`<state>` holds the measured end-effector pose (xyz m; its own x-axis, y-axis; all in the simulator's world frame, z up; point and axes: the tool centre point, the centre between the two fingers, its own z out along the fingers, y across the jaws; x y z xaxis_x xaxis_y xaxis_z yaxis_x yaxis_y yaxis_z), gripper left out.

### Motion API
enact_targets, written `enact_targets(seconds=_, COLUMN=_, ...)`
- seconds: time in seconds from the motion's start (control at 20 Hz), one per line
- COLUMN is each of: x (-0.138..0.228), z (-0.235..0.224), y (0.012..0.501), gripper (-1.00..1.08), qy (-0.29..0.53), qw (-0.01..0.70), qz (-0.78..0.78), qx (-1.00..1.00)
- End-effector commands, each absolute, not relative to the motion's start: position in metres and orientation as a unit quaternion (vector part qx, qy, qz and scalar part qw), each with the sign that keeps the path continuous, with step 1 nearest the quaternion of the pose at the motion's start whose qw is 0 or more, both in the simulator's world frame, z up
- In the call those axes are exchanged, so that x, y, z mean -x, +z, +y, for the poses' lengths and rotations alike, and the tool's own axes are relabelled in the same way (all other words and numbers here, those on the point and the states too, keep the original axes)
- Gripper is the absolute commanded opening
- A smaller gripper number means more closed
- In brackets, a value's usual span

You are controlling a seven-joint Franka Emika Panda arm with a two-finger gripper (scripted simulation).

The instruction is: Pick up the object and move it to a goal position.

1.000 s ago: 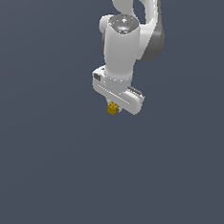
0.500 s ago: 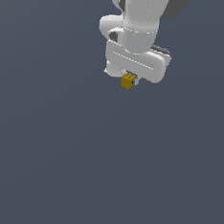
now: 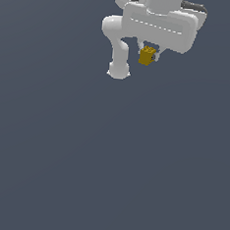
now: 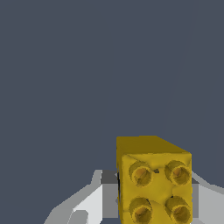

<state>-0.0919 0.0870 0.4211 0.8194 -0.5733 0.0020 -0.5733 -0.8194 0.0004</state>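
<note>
Gripper sits high in the exterior view, toward the exterior view's right, clamped on the one object I can count in the scene. From my station I read one arm, white, with its broad wrist housing across the upper edge of the picture and a rounded link hanging below on the exterior view's left. Object hangs just under the housing, pinched between the fingers, clear of the flat grey-blue ground that fills everything else. Block reads mustard yellow, cube-like, tiny against the housing, tilted a little; detail too small to make out from here.

Wrist view: one object again, now large and close. I count four round studs on the face toward the camera, set two by two, each a duller brown-gold than the yellow around it. Upper face is a darker mustard. Edges slightly uneven, surface mottled. White and grey gripper parts show on both sides of the block, one finger pale and angular against its side. Behind it, plain grey-blue ground and nothing touching the block but the gripper.
</note>
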Motion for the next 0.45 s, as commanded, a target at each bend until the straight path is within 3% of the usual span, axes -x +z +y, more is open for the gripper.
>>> enact_targets(seconds=0.0, x=0.096, z=0.092, y=0.435, gripper=-1.0, qy=0.0, qw=0.001, qz=-0.301, qx=-0.954)
enact_targets(seconds=0.4, x=0.1, z=0.1, y=0.451, gripper=-1.0, qy=0.0, qw=0.0, qz=-0.301, qx=-0.954)
